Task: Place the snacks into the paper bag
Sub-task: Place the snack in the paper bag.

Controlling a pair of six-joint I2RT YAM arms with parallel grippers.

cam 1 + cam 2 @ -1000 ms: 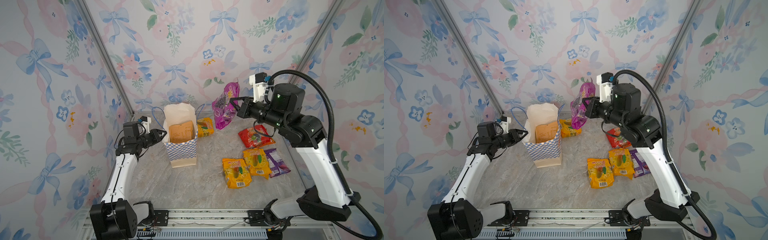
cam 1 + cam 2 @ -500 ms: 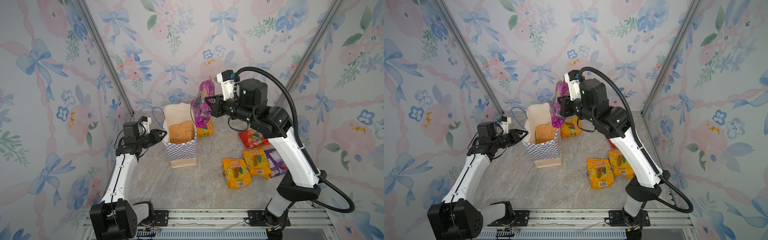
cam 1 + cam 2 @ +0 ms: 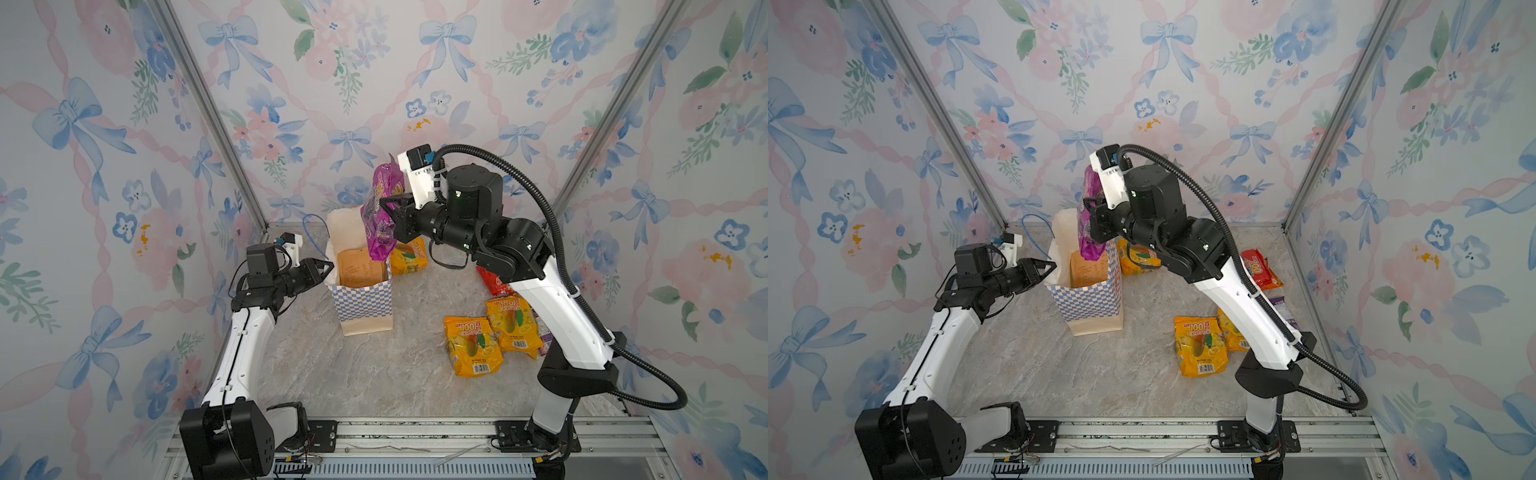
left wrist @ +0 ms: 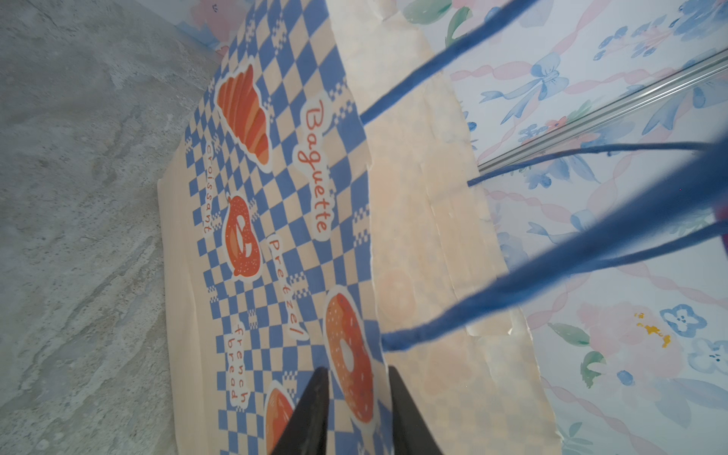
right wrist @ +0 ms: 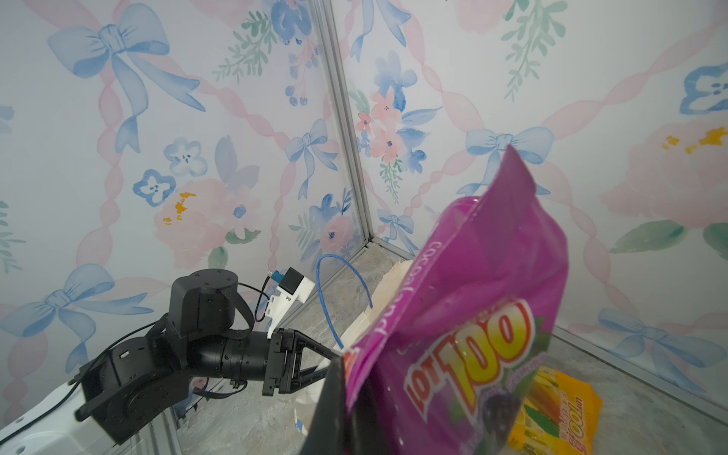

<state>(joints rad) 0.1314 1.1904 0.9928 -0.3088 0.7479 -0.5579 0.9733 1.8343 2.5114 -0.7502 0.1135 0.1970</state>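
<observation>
The blue-and-white checkered paper bag (image 3: 361,299) (image 3: 1088,299) stands upright and open at the back left, with an orange-tan pouch (image 3: 360,270) inside it. My left gripper (image 3: 328,266) (image 4: 356,370) is part open beside the bag's left rim, not gripping it. Over the bag's mouth my right gripper (image 3: 388,212) (image 5: 354,394) is shut on a purple "100" pack (image 3: 380,220) (image 5: 472,315), whose lower end hangs above the opening. Other snacks lie on the table: a yellow pack (image 3: 409,257) behind the bag, two yellow packs (image 3: 471,345) and a red one (image 3: 1260,268) at the right.
A purple packet (image 3: 1281,307) lies half hidden behind my right arm. The bag's blue cord handles (image 4: 551,272) stick out past its left rim. Floral walls close in the back and both sides, and a metal rail (image 3: 395,428) runs along the front edge.
My right arm has swung left with the purple pack, from the back right to above the bag's mouth. The left arm and the bag have stayed put.
</observation>
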